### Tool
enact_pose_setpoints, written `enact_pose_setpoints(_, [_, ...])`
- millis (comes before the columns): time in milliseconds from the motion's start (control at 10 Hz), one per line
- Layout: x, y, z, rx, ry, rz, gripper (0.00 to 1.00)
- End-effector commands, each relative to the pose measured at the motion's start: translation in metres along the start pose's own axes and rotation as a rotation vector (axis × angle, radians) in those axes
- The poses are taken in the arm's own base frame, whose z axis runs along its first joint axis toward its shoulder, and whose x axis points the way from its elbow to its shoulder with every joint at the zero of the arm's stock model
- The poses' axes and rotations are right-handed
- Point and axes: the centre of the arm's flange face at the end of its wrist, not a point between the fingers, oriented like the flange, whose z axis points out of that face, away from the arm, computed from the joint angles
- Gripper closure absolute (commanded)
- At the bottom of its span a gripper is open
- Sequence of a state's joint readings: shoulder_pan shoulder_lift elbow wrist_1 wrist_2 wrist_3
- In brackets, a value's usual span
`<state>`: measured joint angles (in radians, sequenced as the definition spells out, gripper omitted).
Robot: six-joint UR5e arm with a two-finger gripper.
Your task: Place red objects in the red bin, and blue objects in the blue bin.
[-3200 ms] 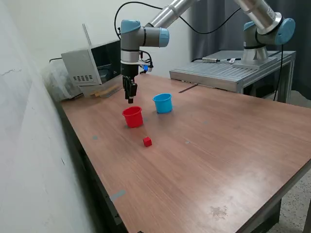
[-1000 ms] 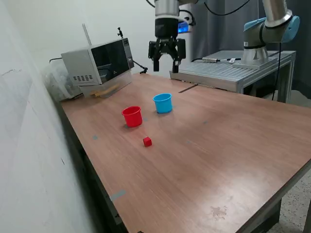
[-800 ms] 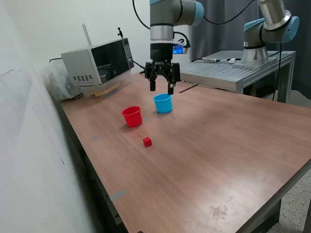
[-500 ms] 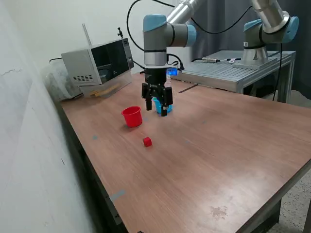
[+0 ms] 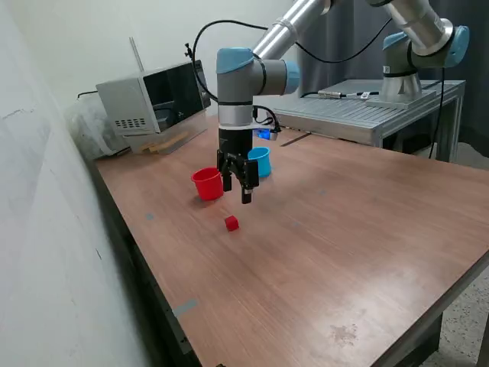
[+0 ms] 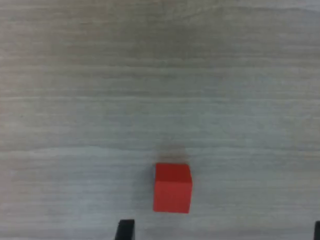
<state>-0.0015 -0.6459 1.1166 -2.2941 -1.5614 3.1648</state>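
The gripper (image 5: pixel 236 190) hangs above the table (image 5: pixel 344 229) with its fingers pointing down, spread apart and holding nothing. In the wrist view only two dark fingertips (image 6: pixel 125 229) show at the frame edge, one on each side; the rest of the gripper is cut off.

A red cube (image 5: pixel 231 222) lies on the table below the gripper, apart from it and not between the fingers. In the wrist view the red cube (image 6: pixel 172 187) sits flat on the wood grain, nearer to one fingertip than the other.

The red cup (image 5: pixel 207 183) stands upright just beside the gripper, on the exterior view's left of it. The blue cup (image 5: pixel 260 161) stands upright behind the gripper; the arm (image 5: pixel 236 99) covers part of its near side. The contents of both cups cannot be made out from this angle, and no blue cubes are visible.

Further back on the exterior view's left, a microwave (image 5: pixel 149 98) rests at the table's far corner. On the exterior view's right, a metal platform (image 5: pixel 359 111) adjoins the table's far edge and carries what appears to be the arm's base (image 5: pixel 405 76).
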Motion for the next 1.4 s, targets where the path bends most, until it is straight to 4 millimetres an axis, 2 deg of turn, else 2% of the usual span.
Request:
enact_pose_setpoints(0, [0.000,0.002,0.025,0.009,0.000,0.005,0.00])
enact_pose_setpoints(600, [-0.010,0.013,0.046,-0.001,-0.003,0.016,0.00])
enact_pose_setpoints(1100, [-0.026,0.012,0.065,0.010,-0.013,0.034,0.00])
enact_pose_setpoints(1200, [-0.028,0.013,0.065,0.010,-0.014,0.036,1.00])
enact_pose_setpoints(1300, [-0.028,0.013,0.065,0.010,-0.014,0.036,1.00])
